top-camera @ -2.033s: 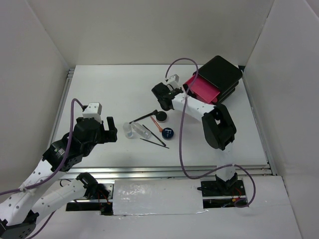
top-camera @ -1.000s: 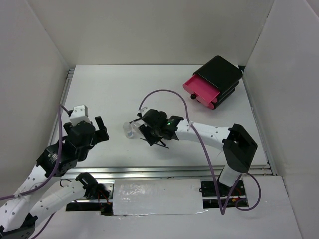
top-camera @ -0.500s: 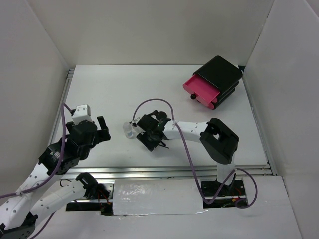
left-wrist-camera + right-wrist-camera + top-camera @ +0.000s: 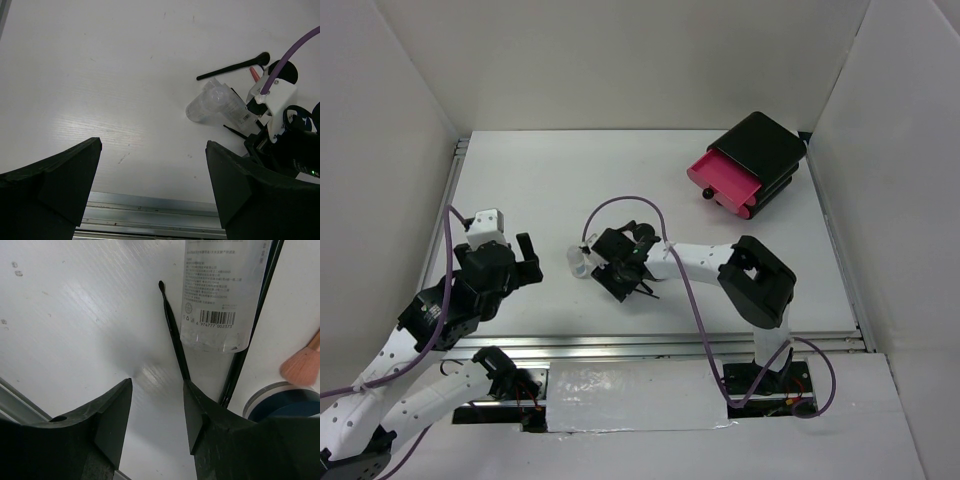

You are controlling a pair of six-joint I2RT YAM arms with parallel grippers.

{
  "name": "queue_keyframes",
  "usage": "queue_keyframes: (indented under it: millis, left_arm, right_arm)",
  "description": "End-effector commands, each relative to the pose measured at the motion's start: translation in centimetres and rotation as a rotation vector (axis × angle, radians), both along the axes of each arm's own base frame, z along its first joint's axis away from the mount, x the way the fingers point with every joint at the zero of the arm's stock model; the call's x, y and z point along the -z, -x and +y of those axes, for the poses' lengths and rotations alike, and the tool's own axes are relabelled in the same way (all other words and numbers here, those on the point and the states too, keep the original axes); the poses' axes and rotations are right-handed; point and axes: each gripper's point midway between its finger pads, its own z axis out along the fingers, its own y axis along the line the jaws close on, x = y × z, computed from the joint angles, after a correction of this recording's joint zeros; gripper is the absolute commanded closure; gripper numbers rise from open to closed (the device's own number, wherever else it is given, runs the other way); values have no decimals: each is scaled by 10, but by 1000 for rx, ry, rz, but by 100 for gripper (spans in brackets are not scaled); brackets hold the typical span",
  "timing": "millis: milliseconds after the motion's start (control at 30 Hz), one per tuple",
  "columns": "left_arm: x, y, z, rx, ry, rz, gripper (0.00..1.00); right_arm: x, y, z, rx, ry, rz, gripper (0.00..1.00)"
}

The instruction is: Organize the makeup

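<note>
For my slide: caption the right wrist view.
Right tool, open, poised at a thin black pencil beside the clear tube.

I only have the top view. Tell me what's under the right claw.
Observer: A thin black pencil lies on the table ahead of the open fingers of the right claw, not gripped.
Operator: Give me what's next to it.
Observer: A clear tube with a barcode label lies alongside it.
Operator: Find the blue compact.
Observer: At the tube's end, beside the orange brush tip: blue compact, half out of the right wrist view.
</note>
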Motion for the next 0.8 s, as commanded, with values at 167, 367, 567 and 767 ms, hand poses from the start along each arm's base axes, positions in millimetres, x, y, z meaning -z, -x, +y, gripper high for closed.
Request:
queue_keyframes:
  millis: [167, 367, 567, 767]
  left_arm:
    - [-14, -3, -6, 31, 25, -45, 1]
    - [-14, -3, -7, 36, 24, -43, 1]
    - [-14, -3, -7, 40, 24, -43, 1]
    - [-14, -3, -8, 41, 26, -45, 1]
  right_arm:
    - [-32, -23, 18, -10, -61, -89, 46]
    - [-20, -30, 17, -24, -20, -82, 46]
    - [-6, -32, 17, -14, -15, -39, 47]
    - [4, -21, 16, 7, -18, 27, 53]
